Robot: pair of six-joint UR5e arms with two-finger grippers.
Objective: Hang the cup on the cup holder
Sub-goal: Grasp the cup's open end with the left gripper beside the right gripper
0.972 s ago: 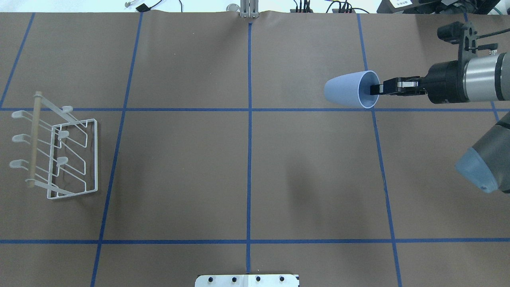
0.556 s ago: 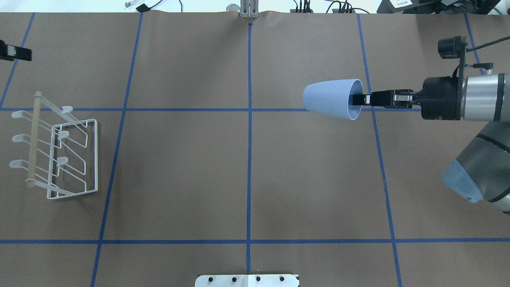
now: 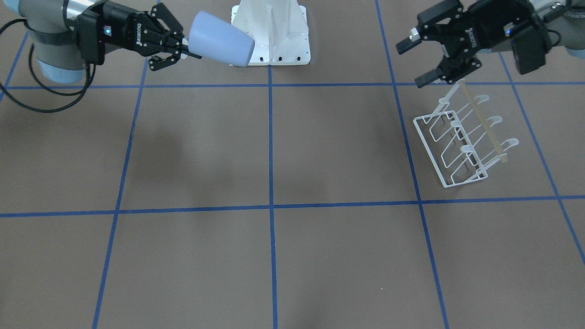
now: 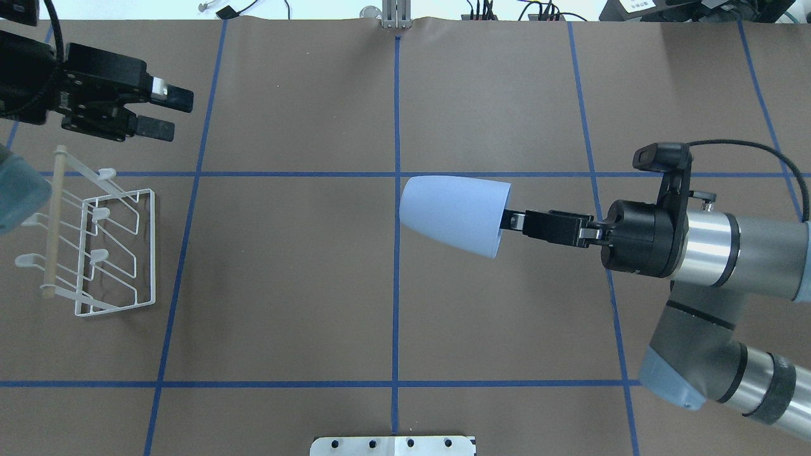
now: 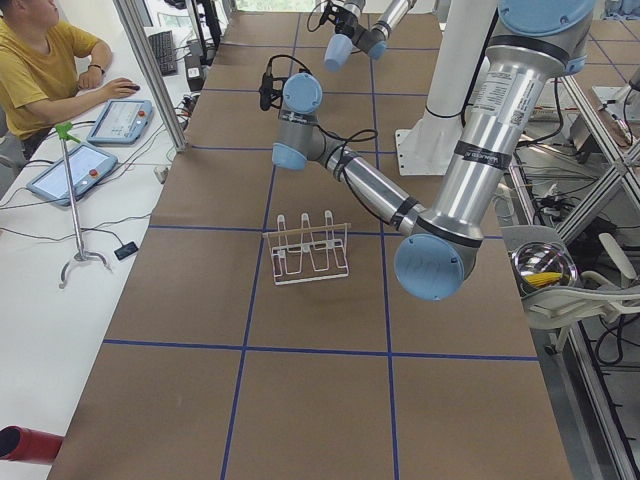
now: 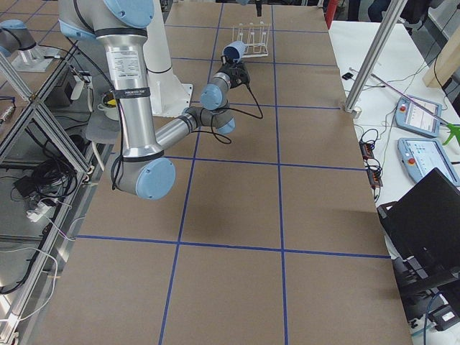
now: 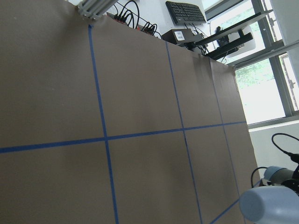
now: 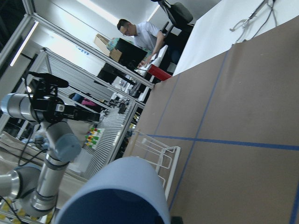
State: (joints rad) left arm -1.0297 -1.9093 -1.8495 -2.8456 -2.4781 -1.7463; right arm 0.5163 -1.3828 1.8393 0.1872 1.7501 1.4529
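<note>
Gridlines of blue tape cross the brown paper surface [image 4: 285, 304]. A wide stretch of it separates the white wire cup holder with its wooden rod [image 4: 153, 253], near the robot's left end, from the light-blue tapered plastic cup [image 4: 453, 215], held sideways in the air near the centre. The right tool [image 4: 505, 220] is clamped on the cup's rim. The left tool [image 4: 171, 114], fingers spread and empty, hovers by the rod's far end.
</note>
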